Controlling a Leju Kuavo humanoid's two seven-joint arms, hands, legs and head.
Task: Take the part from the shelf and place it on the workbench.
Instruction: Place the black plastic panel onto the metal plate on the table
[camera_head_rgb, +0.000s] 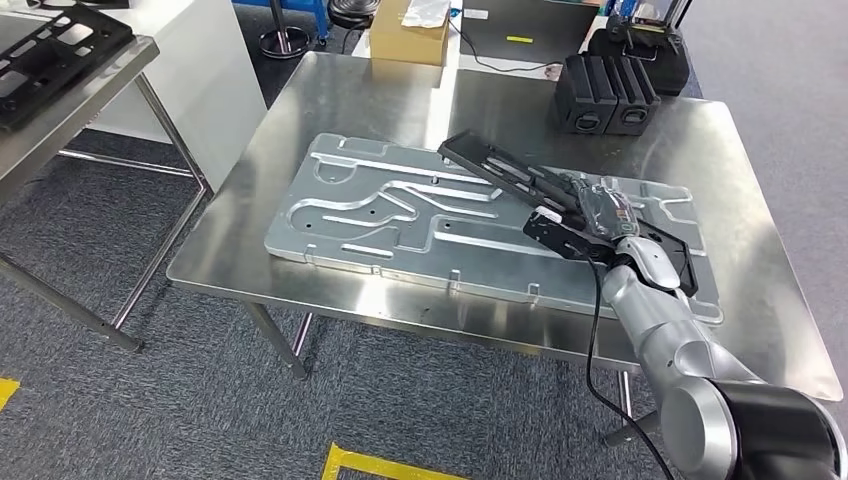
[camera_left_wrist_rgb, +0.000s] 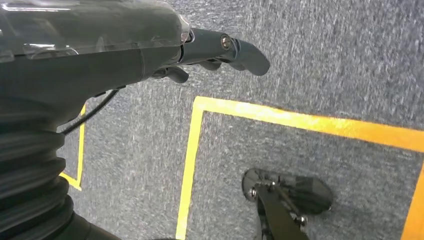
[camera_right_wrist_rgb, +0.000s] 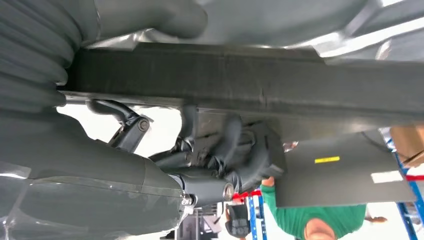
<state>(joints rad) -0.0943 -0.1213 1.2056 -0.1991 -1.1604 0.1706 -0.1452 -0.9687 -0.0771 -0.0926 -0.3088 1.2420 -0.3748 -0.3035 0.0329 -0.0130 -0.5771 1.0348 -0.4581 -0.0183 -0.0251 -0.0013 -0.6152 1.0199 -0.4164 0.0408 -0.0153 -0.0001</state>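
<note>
The part (camera_head_rgb: 497, 164) is a flat black frame, tilted, with its far end raised over the grooved silver plate (camera_head_rgb: 400, 215) on the steel workbench (camera_head_rgb: 300, 130). My right hand (camera_head_rgb: 596, 216) grips the part near its middle, above the plate's right half. In the right wrist view the part's black bar (camera_right_wrist_rgb: 250, 80) crosses the picture, and my fingers (camera_right_wrist_rgb: 242, 152) curl around its edge while the thumb (camera_right_wrist_rgb: 165, 17) lies on the other face. My left hand (camera_left_wrist_rgb: 220, 50) hangs over the carpet and holds nothing, its fingers loosely extended.
Two black boxes (camera_head_rgb: 606, 92) stand at the back right of the bench and a cardboard box (camera_head_rgb: 408, 30) at its back edge. The shelf (camera_head_rgb: 70, 95) at far left carries another black part (camera_head_rgb: 50, 45). A person in green (camera_right_wrist_rgb: 310, 215) stands beyond. Yellow tape (camera_left_wrist_rgb: 300, 120) marks the floor.
</note>
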